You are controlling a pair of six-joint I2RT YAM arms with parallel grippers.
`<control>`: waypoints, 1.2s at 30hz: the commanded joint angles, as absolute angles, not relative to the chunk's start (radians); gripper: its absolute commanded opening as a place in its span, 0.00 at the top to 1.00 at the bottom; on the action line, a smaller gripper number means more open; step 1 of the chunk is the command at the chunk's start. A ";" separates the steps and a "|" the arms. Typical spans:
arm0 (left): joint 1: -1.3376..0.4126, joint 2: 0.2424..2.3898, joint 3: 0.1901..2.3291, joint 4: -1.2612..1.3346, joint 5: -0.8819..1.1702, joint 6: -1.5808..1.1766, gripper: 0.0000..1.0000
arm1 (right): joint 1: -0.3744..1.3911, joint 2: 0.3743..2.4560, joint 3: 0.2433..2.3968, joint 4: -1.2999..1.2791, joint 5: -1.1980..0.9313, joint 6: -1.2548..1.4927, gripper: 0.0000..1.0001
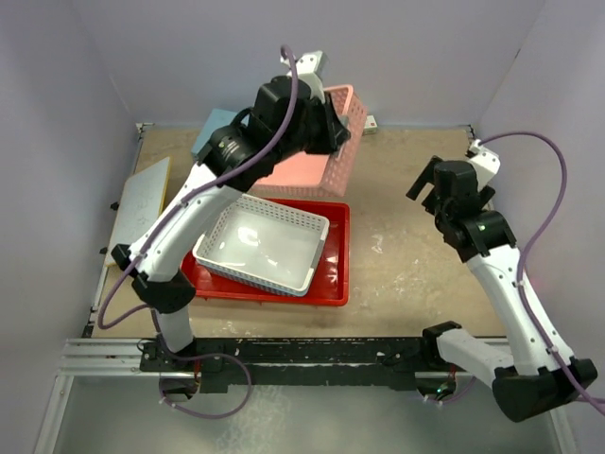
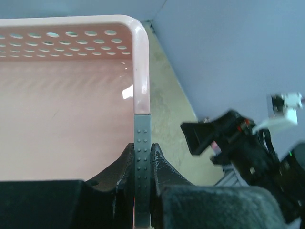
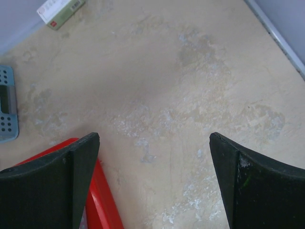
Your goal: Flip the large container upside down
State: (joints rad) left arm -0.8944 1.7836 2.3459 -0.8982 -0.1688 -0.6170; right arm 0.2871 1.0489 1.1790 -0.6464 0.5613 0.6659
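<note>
A glossy red shallow tray [image 1: 336,270] lies open side up on the table left of centre. A white perforated basket [image 1: 265,248] sits in it. My left gripper [image 1: 331,128] is behind the tray, shut on the rim of the large container, a pink basket [image 1: 312,170] that it holds tilted. The left wrist view shows the pink wall [image 2: 71,119] clamped between the jaws of the left gripper [image 2: 142,145]. My right gripper [image 1: 430,184] is open and empty over bare table right of the tray. The tray's corner [image 3: 102,200] shows beside the right gripper [image 3: 153,138].
A blue basket [image 1: 213,132] stands at the back left, partly hidden by the left arm; its edge also shows in the right wrist view [image 3: 7,112]. A pale flat board [image 1: 142,199] lies at the left edge. A small box [image 3: 61,12] lies by the back wall.
</note>
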 commanded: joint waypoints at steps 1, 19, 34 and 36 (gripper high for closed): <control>-0.821 1.871 2.460 -0.618 0.014 -0.623 1.00 | 0.287 0.965 1.192 -0.651 0.666 0.642 0.00; -0.675 2.282 2.331 0.403 0.545 -1.355 1.00 | 0.287 0.813 1.120 -0.653 0.751 0.614 0.01; -0.616 2.373 2.048 0.807 0.574 -1.756 1.00 | 0.287 0.819 1.097 -0.594 0.732 0.592 0.01; -0.609 2.378 2.015 0.821 0.575 -1.787 1.00 | 0.287 0.828 1.100 -0.592 0.717 0.598 0.01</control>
State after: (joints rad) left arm -0.6281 2.3810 2.0529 0.6292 0.5644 -1.6524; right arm 0.2871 0.8185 1.1007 -0.6357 0.7147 0.6014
